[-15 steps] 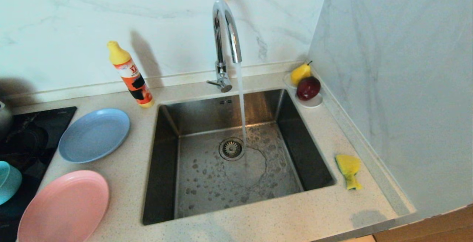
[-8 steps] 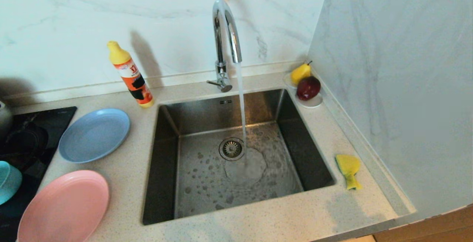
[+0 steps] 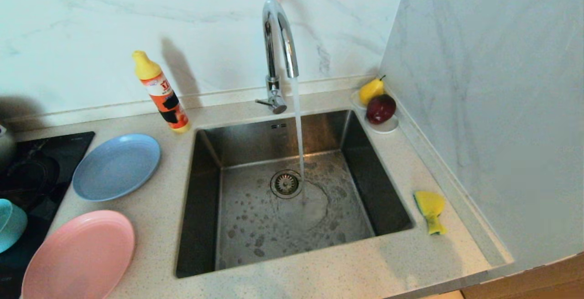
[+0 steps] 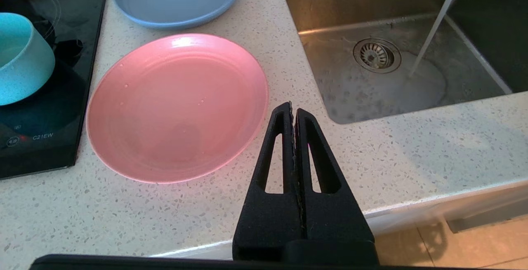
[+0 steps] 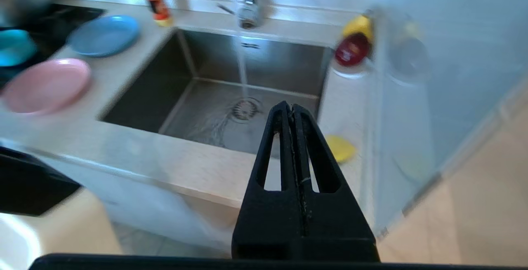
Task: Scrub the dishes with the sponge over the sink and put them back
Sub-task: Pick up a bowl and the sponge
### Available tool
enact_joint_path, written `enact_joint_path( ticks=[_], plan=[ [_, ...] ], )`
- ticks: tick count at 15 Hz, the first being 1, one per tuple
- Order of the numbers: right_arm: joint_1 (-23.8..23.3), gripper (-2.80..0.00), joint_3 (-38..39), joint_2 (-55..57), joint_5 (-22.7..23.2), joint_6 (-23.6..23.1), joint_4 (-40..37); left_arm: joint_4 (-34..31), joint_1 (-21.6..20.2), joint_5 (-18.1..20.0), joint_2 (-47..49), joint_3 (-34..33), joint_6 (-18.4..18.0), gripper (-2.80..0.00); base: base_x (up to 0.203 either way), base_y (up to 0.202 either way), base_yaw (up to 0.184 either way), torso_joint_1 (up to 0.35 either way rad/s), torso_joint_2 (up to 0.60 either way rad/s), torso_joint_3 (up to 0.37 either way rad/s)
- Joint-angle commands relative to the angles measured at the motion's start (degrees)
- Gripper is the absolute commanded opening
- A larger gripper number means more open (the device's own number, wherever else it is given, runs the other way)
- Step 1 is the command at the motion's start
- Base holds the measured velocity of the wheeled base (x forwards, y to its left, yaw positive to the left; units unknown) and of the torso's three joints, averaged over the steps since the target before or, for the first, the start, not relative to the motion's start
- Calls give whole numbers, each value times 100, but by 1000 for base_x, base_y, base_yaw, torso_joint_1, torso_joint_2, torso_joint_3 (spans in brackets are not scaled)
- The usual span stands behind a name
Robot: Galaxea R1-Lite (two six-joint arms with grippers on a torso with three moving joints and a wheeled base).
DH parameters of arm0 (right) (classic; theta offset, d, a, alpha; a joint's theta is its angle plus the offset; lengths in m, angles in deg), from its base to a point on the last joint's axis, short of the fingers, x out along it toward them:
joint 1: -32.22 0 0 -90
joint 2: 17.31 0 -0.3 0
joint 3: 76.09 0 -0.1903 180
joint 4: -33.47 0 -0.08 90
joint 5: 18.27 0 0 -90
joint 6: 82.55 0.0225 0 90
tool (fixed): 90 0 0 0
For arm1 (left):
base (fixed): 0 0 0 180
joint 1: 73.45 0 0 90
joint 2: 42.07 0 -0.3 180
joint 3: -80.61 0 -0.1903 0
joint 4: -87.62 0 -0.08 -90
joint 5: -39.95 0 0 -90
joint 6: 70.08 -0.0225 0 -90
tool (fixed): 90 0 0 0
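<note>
On the far left, on the dark stovetop (image 3: 41,166), sits the teal bowl (image 3: 10,224), and beside it on the speckled counter (image 3: 159,226) lie the pink plate (image 3: 80,255) at the front and the blue plate (image 3: 116,166) behind it, both flat and rim up. None of the three has shifted over the last second. The left gripper (image 4: 292,107) hangs parked just off the counter's front edge by the pink plate, its fingers pressed together on nothing.

An orange soap bottle (image 3: 162,92) leans by the back wall. In the middle, the tap (image 3: 279,39) runs into the sink (image 3: 205,198); the stream lands just beside the drain (image 3: 286,183), and the only changes in the head view are the spread of wet patches on the basin floor and the shadow on the counter at the front right.

To the right, the sponge (image 3: 430,211) lies on the counter strip between the sink and the side wall, untouched. Its long axis runs roughly from back to front, the broad yellow end toward the back wall and a narrow tail pointing at the counter's front edge. A pear (image 3: 371,90) and a red apple (image 3: 381,108) sit on a saucer in the back corner.

The right gripper (image 5: 292,107) is clenched empty, out in front of the counter and aimed toward the sink's right side, with the sponge (image 5: 340,148) just past its tips. I'd say scrubbing hasn't begun; fetching the sponge looks like the first step.
</note>
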Motion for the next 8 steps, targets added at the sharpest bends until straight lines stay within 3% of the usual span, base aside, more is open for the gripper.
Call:
enact_joint_path(
  ticks=[1,3,8],
  plan=[
    [-149,-280,-312,543,358,-5,-13,5,2,0,9,-70,-2,-280,0,0,0,0,0,0],
    [-389,-280,-511,809,722,-31,-14,5,2,5,9,-70,-2,-280,0,0,0,0,0,0],
    [-1179,-280,-797,1402,2144,-58,-9,-1,2,0,9,-70,-2,-280,0,0,0,0,0,0]
  ],
)
